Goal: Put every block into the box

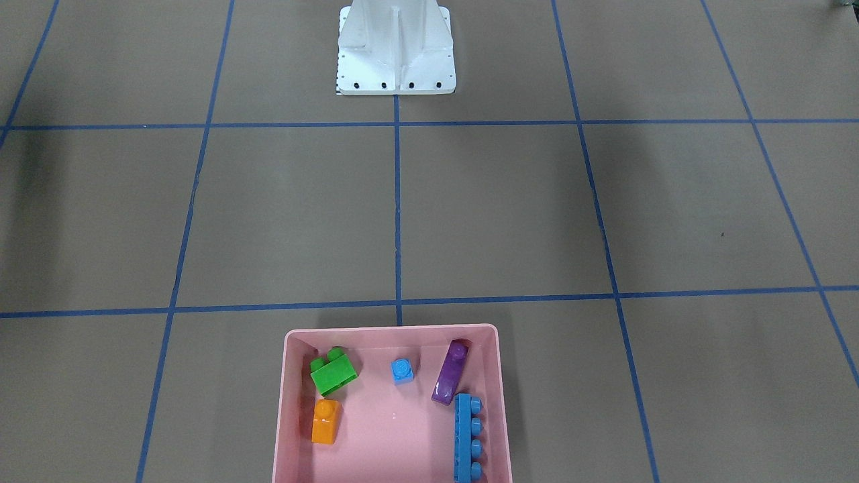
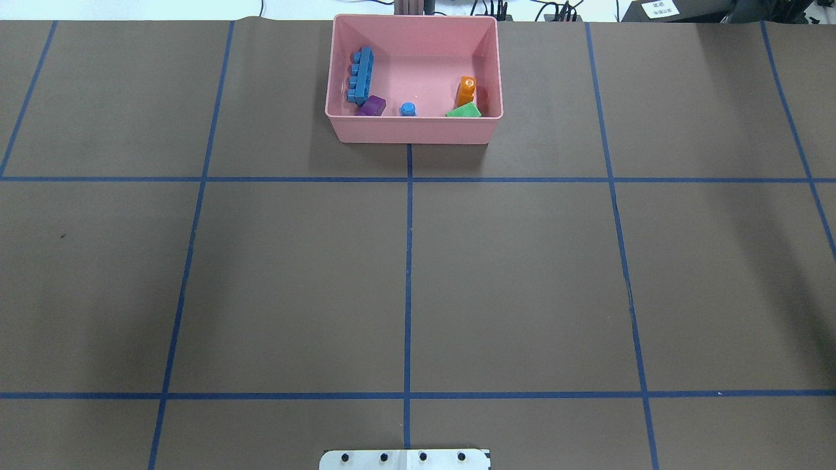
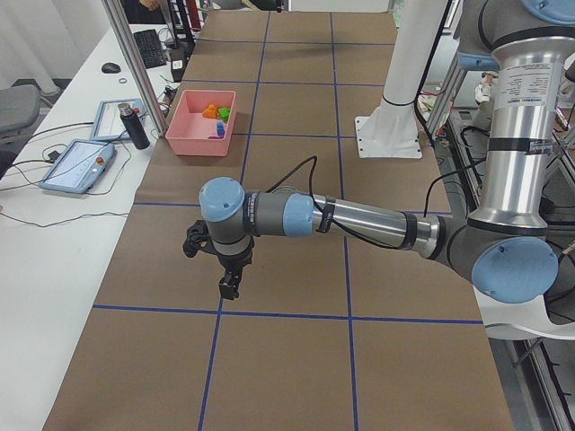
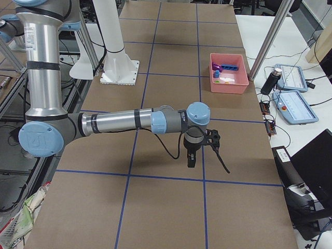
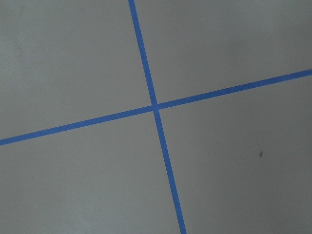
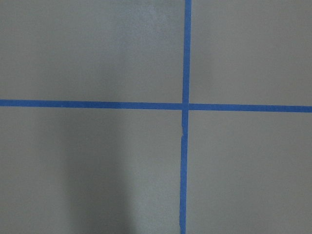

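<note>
Inside the far pink box lie the orange block, green block, tiny blue block, purple block and long blue block, so it is best left untouched; whether left fingers or right fingers are clenched, I cannot tell.

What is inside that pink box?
Five toy bricks: green brick, orange brick, tiny blue brick, purple brick, long blue brick. From overhead, the box wall partly hides green and purple.

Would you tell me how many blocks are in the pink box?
5: green and orange along one short side, purple and long blue along the other, tiny blue between. None look hidden.
</note>
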You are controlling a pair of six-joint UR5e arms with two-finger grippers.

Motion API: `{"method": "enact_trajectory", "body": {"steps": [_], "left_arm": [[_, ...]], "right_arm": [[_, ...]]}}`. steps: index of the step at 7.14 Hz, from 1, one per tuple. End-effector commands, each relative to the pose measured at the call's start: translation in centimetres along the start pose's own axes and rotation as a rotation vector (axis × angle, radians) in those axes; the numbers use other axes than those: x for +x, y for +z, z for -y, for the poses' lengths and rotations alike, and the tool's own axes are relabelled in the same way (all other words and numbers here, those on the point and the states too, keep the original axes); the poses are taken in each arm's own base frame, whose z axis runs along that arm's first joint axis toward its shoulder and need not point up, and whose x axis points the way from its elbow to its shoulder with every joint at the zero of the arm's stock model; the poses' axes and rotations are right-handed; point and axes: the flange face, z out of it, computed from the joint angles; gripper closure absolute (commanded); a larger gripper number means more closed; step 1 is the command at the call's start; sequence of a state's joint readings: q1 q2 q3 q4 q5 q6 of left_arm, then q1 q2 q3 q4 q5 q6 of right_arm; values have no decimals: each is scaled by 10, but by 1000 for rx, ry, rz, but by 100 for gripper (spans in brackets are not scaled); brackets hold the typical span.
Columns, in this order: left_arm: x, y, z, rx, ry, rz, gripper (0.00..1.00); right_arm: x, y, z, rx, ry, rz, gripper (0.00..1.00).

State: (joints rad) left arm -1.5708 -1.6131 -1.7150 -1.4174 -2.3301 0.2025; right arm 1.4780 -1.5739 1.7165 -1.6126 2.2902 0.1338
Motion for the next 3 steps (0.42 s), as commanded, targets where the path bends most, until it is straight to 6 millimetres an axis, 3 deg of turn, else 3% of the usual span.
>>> {"method": "enact_trajectory", "body": {"steps": [1, 3], "left_arm": [[1, 0, 1, 2, 4, -1, 0], [3, 1, 3, -1, 7, -2, 0]], "right_arm": [[0, 0, 0, 0, 6, 0, 0], [-1, 1, 0, -2, 6, 0, 0]]}}
